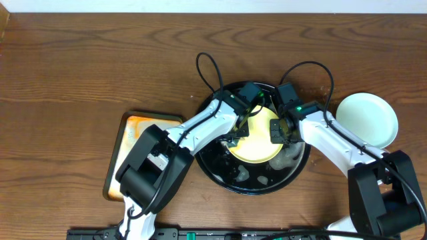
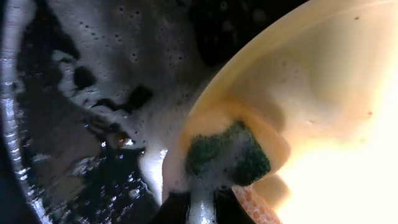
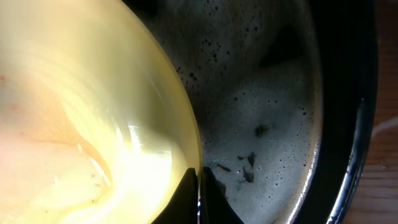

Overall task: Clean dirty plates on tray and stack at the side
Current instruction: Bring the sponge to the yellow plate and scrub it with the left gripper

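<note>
The pale yellow plate (image 1: 257, 141) stands tilted inside the round black tray (image 1: 230, 175), which holds soapy foam. My left gripper (image 1: 237, 132) is shut on a green sponge (image 2: 227, 155), and the foamy sponge presses against the yellow plate (image 2: 311, 87) near its lower left edge. The right gripper (image 1: 276, 131) is shut on that plate's right rim. In the right wrist view its fingertips (image 3: 199, 183) pinch the rim of the plate (image 3: 81, 93), with the foamy tray floor (image 3: 273, 118) behind. A pale blue-green plate (image 1: 367, 120) lies on the table to the right of the tray.
A rectangular rust-stained metal tray (image 1: 133, 150) lies left of the black tray, partly under the left arm. Both arms' cables loop above the tray's far side. A pale wall edge runs along the far side of the wooden table (image 1: 80, 67).
</note>
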Tool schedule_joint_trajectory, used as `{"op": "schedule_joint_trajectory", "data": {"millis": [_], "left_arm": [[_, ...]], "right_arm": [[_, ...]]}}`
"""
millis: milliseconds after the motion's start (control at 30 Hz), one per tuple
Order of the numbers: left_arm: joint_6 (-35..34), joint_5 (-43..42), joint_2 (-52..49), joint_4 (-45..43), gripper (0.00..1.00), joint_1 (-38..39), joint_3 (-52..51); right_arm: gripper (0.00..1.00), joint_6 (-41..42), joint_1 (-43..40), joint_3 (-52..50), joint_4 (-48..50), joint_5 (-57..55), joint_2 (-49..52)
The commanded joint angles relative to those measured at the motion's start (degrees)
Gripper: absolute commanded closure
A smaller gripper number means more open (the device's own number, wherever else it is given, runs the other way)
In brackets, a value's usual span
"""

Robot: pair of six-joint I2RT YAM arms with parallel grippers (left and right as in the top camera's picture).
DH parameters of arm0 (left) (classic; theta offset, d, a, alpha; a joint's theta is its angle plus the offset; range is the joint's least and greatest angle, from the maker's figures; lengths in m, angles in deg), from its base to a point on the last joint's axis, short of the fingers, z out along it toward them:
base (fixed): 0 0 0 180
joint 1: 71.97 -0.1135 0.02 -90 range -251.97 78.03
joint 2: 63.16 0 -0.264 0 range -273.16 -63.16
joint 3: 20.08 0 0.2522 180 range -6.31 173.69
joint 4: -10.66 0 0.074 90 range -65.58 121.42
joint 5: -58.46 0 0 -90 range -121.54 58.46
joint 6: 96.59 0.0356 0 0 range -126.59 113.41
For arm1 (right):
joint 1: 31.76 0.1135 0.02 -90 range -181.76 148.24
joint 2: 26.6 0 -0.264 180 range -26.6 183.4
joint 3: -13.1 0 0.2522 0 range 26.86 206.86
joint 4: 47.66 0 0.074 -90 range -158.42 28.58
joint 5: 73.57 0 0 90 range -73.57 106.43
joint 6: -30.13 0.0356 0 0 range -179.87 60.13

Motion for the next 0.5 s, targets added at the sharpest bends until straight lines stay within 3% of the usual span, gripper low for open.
{"op": "schedule_joint_trajectory", "data": {"millis": [0, 467], "left_arm": [[2.23, 9.75, -1.22, 3.63, 0.93, -2.27, 2.86], [4.61, 9.73, 0.37, 10.47, 0.93, -2.8, 8.0]], "right_arm": [[0.99, 0.5, -0.55, -0.31, -1.16, -4.39, 0.48], [0.99, 0.04, -0.55, -0.02, -2.51, -7.96, -2.62]]}}
